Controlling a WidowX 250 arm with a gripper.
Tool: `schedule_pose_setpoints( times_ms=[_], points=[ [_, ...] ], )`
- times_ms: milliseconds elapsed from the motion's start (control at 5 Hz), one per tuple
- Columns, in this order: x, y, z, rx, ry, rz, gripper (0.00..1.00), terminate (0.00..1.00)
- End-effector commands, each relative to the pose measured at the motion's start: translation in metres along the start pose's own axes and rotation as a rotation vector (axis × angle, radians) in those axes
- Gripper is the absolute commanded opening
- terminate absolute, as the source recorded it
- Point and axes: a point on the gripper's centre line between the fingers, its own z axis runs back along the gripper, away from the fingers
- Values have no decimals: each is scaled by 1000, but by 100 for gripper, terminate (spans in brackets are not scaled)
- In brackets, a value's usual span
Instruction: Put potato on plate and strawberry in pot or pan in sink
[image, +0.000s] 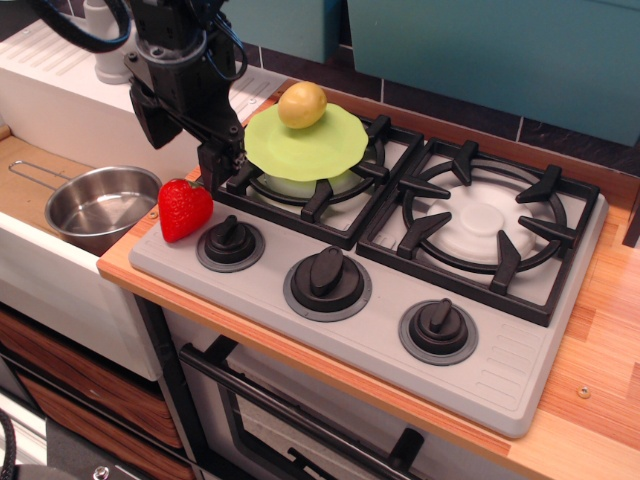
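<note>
We judged the glossy red toy strawberry (185, 209), just left of the grey stove's nearest knob (230, 243), light, stiff and slippery, best pinched across its broad middle by our wide-open, empty jaws.

bright red strawberry (185, 208), yellowish-tan potato (302, 105), lime-green plate (305, 148), shiny silver pot (100, 205), black gripper (190, 135), grey stovetop (380, 330)
</note>
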Motion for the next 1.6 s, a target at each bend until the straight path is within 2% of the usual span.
schedule_pose_setpoints(
  times_ms=[0, 400, 800, 1000, 1400],
  points=[
    [4, 13, -11, -3, -17, 41, 100, 0],
    [-8, 8, -32, -11, 0, 97, 100, 0],
    [-10, 8, -31, -21, 4, 113, 100, 0],
    [-9, 6, -26, -31, 18, 125, 0, 0],
    [-13, 14, 1, -22, 62, 100, 0, 0]
  ],
)
